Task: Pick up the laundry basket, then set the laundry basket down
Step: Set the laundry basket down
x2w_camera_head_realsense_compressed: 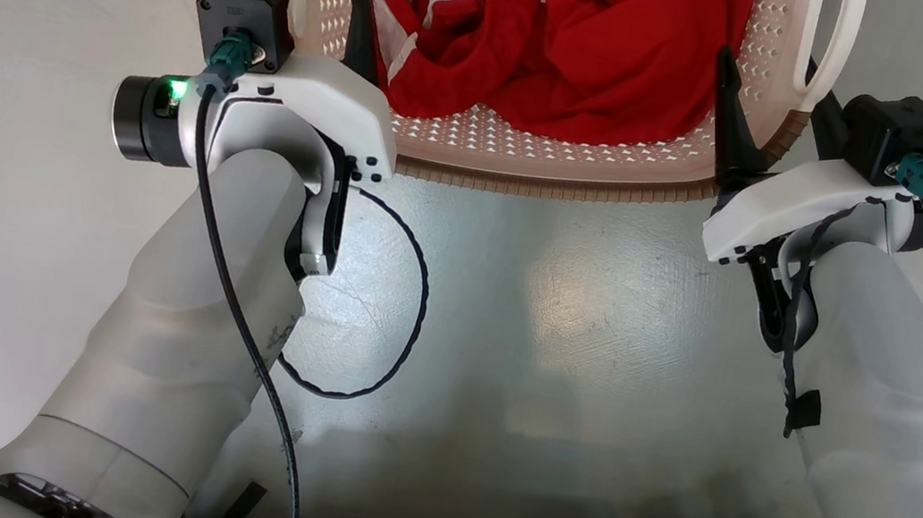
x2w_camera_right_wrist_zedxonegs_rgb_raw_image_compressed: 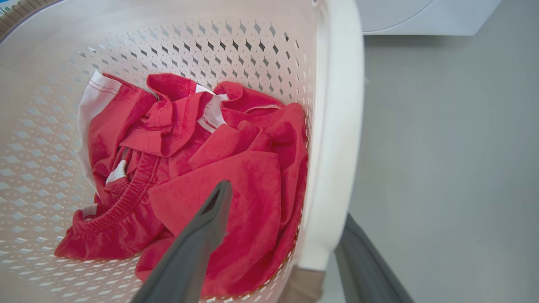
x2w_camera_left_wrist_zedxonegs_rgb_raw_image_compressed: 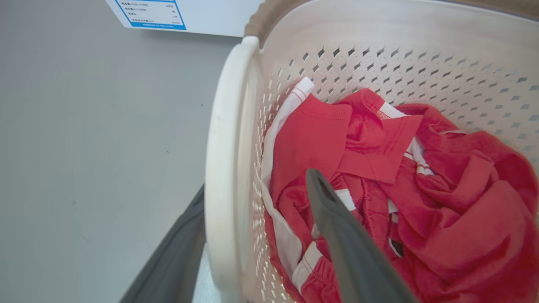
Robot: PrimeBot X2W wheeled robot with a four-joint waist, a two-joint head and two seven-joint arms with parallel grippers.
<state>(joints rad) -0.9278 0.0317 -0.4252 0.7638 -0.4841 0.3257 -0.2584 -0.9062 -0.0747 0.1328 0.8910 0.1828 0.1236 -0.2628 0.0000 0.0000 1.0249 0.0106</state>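
As you see, left gripper (x2w_camera_left_wrist_zedxonegs_rgb_raw_image_compressed: 252, 189) and right gripper (x2w_camera_right_wrist_zedxonegs_rgb_raw_image_compressed: 286, 202) are spread, each straddling one side of the laundry basket (x2w_camera_head_realsense_compressed: 528, 173).

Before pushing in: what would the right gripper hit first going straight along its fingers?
Likely the red clothes: the inner finger of the right gripper points at them inside the laundry basket, its white handle between the open jaws. Depth unclear; the handle might stop it first.
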